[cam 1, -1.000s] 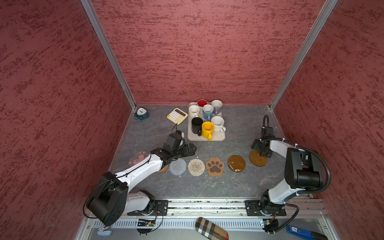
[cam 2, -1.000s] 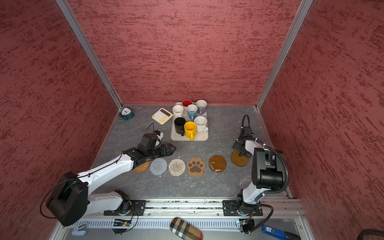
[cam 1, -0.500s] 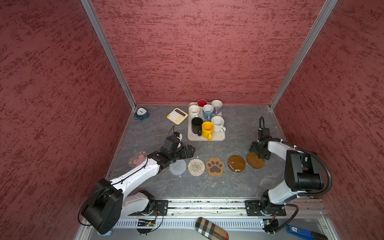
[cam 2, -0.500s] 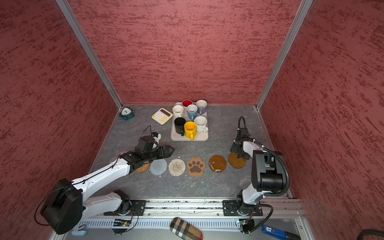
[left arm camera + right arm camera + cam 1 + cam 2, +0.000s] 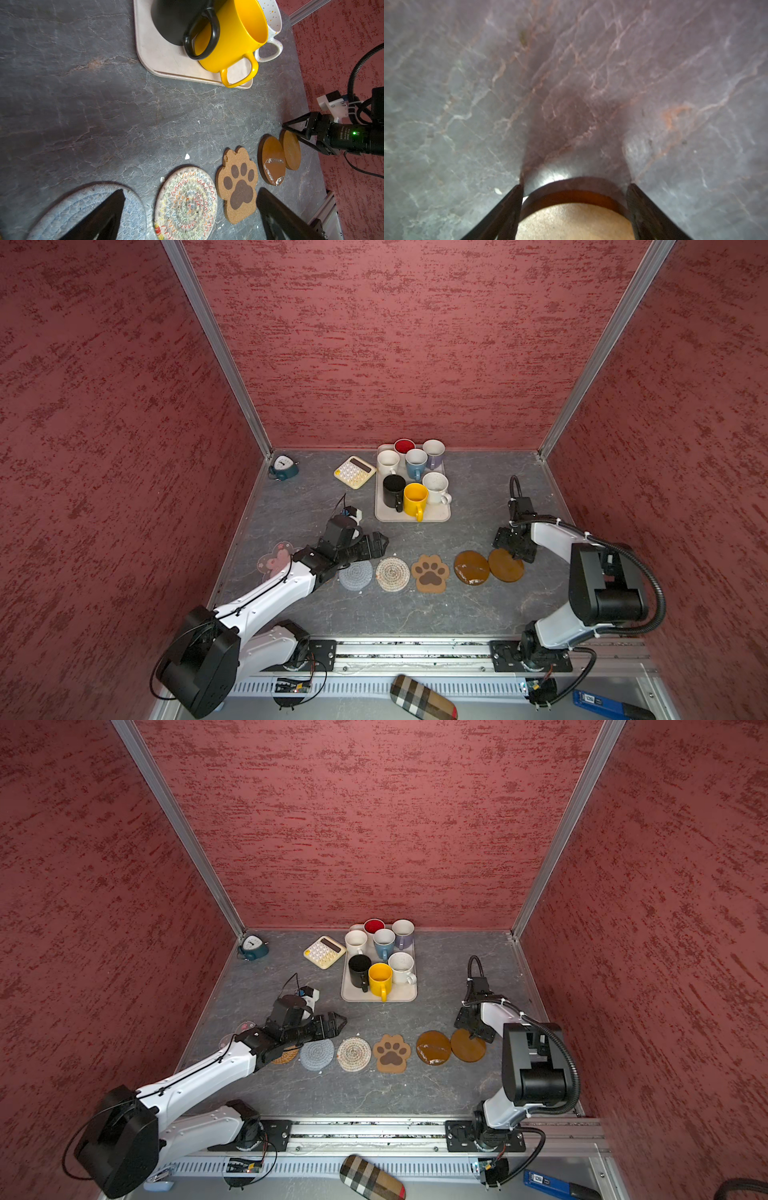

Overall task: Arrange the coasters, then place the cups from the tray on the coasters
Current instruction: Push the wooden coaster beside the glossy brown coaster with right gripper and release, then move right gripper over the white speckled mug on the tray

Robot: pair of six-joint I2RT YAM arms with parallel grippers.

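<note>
**Right arm clamps the end disc of the coaster row; 7 cups on tray**

At the back centre of the grey table (image 5: 415,614) sits the tray (image 5: 440,515) with all 7 cups on it. The black cup (image 5: 393,490) and yellow cup (image 5: 414,498) stand at its near edge, handles toward the front.

In front of the tray, 6 coasters lie flat in 1 line running left to right. They are the woven tan coaster (image 5: 286,1055), mostly under the left arm, the grey coaster (image 5: 355,576), the beige coaster (image 5: 392,573), the paw-print coaster (image 5: 430,572) and 2 brown discs. The pink flower coaster (image 5: 275,562) lies apart, left of the line, near the wall.

The left gripper (image 5: 379,542) is spread wide and empty above the grey coaster, tips aimed rightward along the coaster row.

The right gripper (image 5: 574,185) reaches in from the back onto the end disc (image 5: 575,220), the rightmost. Its 2 fingers (image 5: 508,207) sit against opposite sides of the rim, so it looks clamped across the disc's width. The disc is round, with no long axis, and lies frontward of the wrist. Its rim meets the inner disc (image 5: 471,567); touching or overlapping, I cannot tell. The next move likely turns on that gap: a nudge rightward before letting go. The flower coaster suits the left arm, which is nearer.
</note>
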